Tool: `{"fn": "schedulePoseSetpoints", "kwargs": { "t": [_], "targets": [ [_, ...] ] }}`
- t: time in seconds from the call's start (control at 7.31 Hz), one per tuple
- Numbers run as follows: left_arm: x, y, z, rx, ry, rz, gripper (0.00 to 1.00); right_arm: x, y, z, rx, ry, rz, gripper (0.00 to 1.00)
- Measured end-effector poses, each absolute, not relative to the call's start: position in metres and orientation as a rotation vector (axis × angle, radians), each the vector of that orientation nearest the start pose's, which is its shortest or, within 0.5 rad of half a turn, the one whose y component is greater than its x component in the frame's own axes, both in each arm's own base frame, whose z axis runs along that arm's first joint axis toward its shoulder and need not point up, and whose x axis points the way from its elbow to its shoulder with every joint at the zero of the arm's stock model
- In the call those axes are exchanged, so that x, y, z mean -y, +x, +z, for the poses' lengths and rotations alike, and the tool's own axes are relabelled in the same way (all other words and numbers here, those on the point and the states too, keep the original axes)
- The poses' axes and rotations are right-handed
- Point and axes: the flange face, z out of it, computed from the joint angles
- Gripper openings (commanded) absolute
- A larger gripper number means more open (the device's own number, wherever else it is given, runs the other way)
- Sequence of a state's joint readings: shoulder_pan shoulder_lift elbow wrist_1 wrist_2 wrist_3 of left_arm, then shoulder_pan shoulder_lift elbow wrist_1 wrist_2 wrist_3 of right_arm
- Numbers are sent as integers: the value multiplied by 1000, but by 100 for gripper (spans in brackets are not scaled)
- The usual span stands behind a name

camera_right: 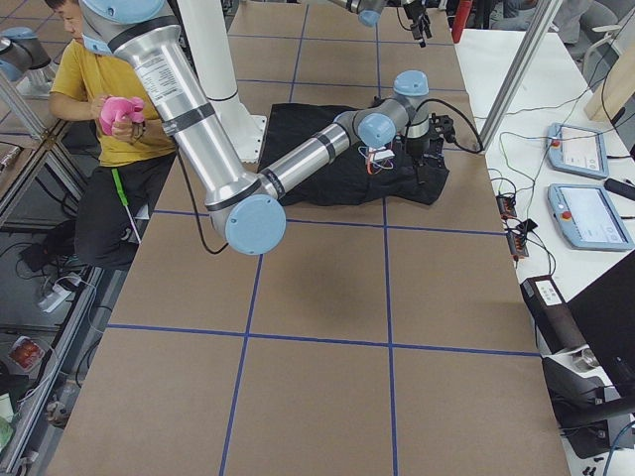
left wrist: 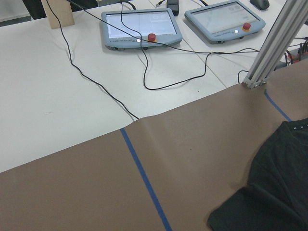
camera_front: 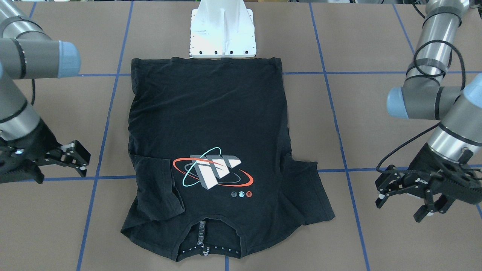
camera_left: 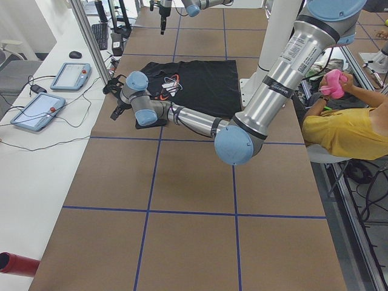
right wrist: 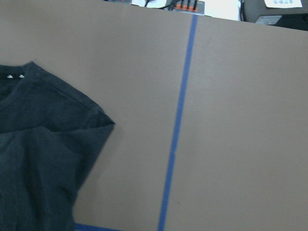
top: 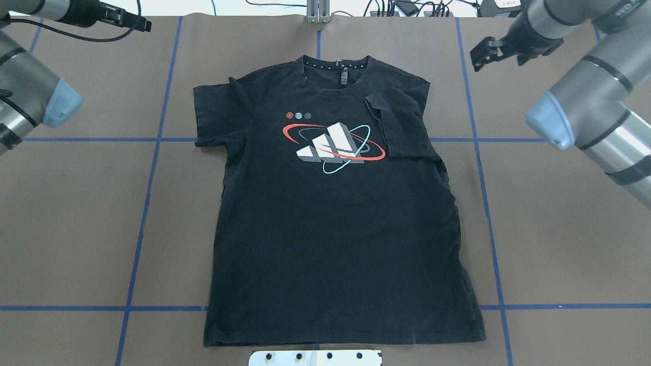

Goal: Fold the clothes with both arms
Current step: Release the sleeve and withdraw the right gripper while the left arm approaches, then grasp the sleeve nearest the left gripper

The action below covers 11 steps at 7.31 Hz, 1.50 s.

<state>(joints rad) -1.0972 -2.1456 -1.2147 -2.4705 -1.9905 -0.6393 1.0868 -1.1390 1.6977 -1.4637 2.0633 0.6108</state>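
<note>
The black T-shirt point(top: 330, 218) lies flat on the brown table with its graphic point(top: 333, 145) up and its collar on the far side from the robot. The sleeve on the overhead view's right point(top: 402, 122) is folded in over the chest; the other sleeve point(top: 211, 114) lies spread out. My left gripper point(camera_front: 399, 209) is open and empty, hovering off the shirt beside the spread sleeve; it also shows in the overhead view point(top: 142, 24). My right gripper point(camera_front: 84, 163) is open and empty, off the shirt by the folded sleeve. The wrist views show only shirt edges point(left wrist: 274, 192) point(right wrist: 38, 154), no fingers.
The white base mount point(camera_front: 222, 34) stands right at the shirt's hem. Blue tape lines point(top: 147, 203) grid the table. Beyond the far edge stand an aluminium post point(left wrist: 272, 53), control tablets point(left wrist: 139, 26) and cables. A person in yellow point(camera_left: 345, 130) sits beside the table.
</note>
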Motion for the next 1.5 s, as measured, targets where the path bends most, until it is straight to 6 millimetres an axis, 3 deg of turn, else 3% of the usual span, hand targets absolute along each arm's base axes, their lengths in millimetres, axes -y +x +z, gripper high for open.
{"fn": "schedulePoseSetpoints", "kwargs": {
  "t": [0.27, 0.55, 0.82, 0.96, 1.23, 1.5],
  "targets": [
    [703, 322, 391, -882, 721, -30, 100, 587, -141, 415, 732, 300, -117, 100],
    [692, 388, 393, -878, 684, -147, 95, 561, -84, 473, 742, 297, -166, 100],
    [672, 431, 404, -858, 673, -225, 78, 544, -68, 499, 755, 308, -179, 100],
    [667, 440, 411, -842, 673, -239, 70, 541, -66, 503, 757, 309, -180, 100],
    [661, 443, 428, -820, 665, -242, 63, 540, -66, 505, 758, 310, -181, 100],
    [655, 450, 433, -820, 658, -232, 47, 540, -66, 506, 758, 310, -181, 100]
  ]
}}
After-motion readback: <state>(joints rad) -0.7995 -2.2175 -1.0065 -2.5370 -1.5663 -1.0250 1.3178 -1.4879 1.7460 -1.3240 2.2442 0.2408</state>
